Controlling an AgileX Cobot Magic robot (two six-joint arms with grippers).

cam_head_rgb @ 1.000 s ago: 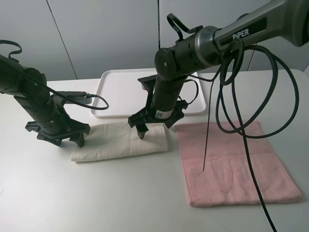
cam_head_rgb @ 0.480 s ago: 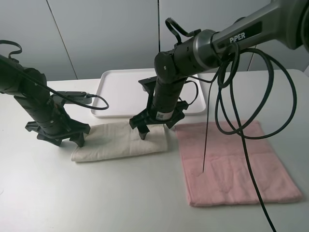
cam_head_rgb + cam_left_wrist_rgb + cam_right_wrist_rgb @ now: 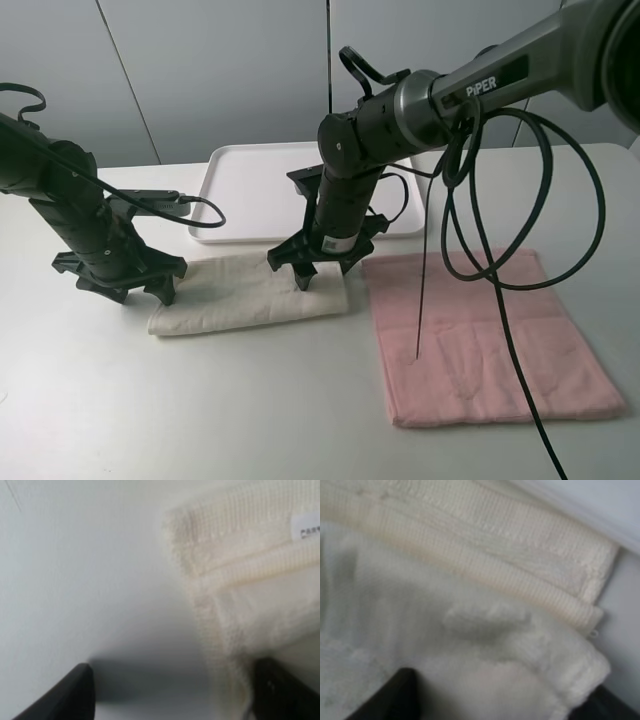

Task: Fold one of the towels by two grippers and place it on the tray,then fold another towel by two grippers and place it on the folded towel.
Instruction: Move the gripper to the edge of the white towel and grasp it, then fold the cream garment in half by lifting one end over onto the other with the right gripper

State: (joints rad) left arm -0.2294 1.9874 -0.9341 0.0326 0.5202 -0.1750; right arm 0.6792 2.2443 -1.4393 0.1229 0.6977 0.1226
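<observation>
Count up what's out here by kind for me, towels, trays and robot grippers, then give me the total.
Towels: 2, the cream towel and the pink towel
Trays: 1, the white tray
Grippers: 2, the left gripper and the right gripper
Total: 5

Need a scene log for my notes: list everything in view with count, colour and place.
cream towel: 1, off-white, folded, on the table in front of the tray
pink towel: 1, pale pink, flat on the table, right of the cream towel
tray: 1, white, at the back of the table
table: 1, white, under everything
cables: several, black, looping over the pink towel
left gripper: 1, black, open, at the cream towel's left end
right gripper: 1, black, on the cream towel's right end
</observation>
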